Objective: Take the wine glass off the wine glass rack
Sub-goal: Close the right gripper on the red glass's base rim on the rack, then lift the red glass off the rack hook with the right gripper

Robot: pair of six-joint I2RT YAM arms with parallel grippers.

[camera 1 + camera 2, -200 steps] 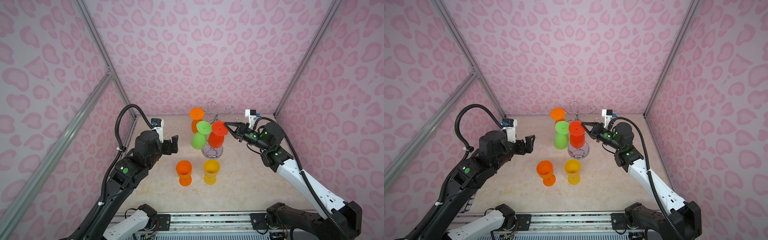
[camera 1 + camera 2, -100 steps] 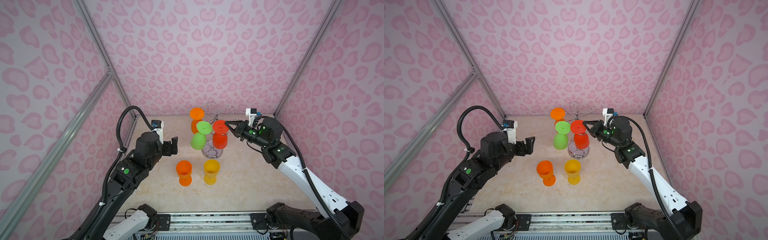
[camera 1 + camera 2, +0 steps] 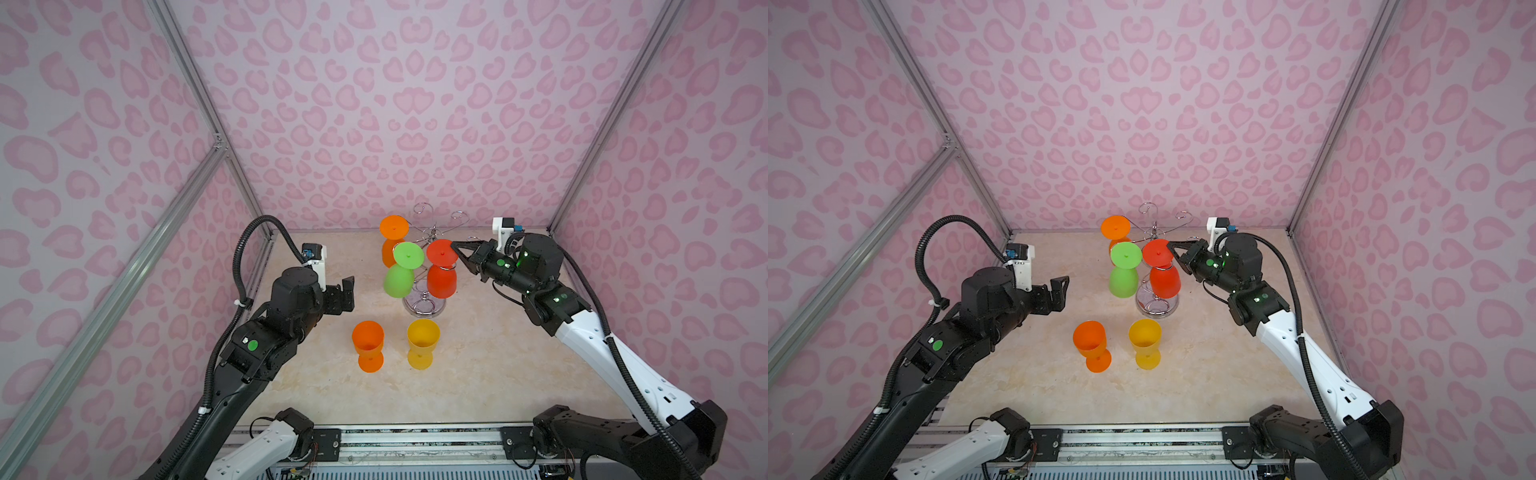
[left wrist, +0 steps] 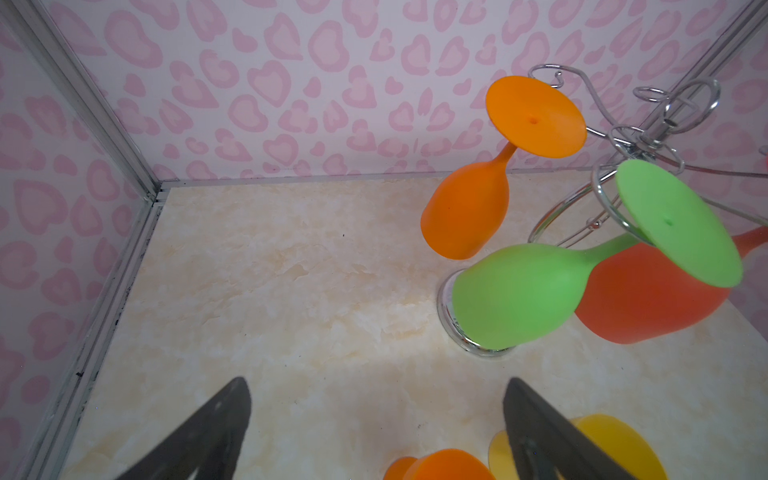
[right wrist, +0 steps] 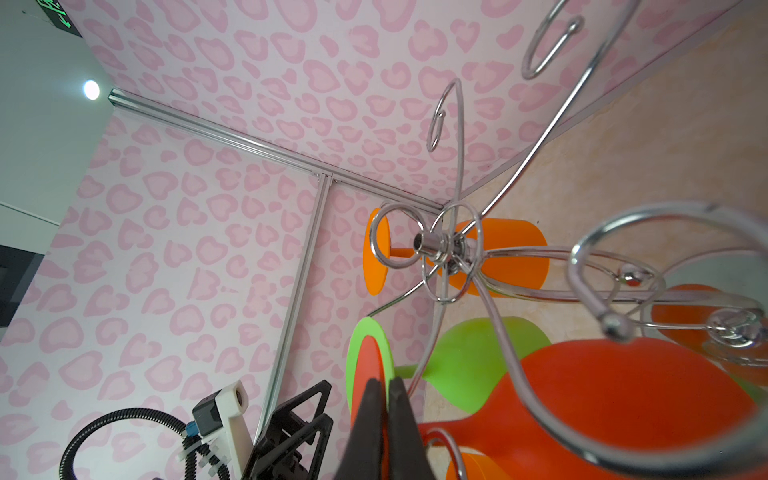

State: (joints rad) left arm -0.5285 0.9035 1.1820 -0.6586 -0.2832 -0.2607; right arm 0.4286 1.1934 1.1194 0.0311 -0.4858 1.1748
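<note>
As pink walls point(image 3: 374, 104) ring tabletop point(image 3: 478, 353) | left tool point(image 4: 378, 384) gaping | right tool point(image 3: 454, 245) pinches red glass point(image 3: 441, 280)

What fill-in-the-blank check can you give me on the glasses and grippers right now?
The wine glass pinched by the right gripper is ____.
____ glasses hang on the wine glass rack.
The left gripper is ____, holding nothing.
Beside the upright orange glass stands a ____ one.
Missing: red; three; open; yellow.
</note>
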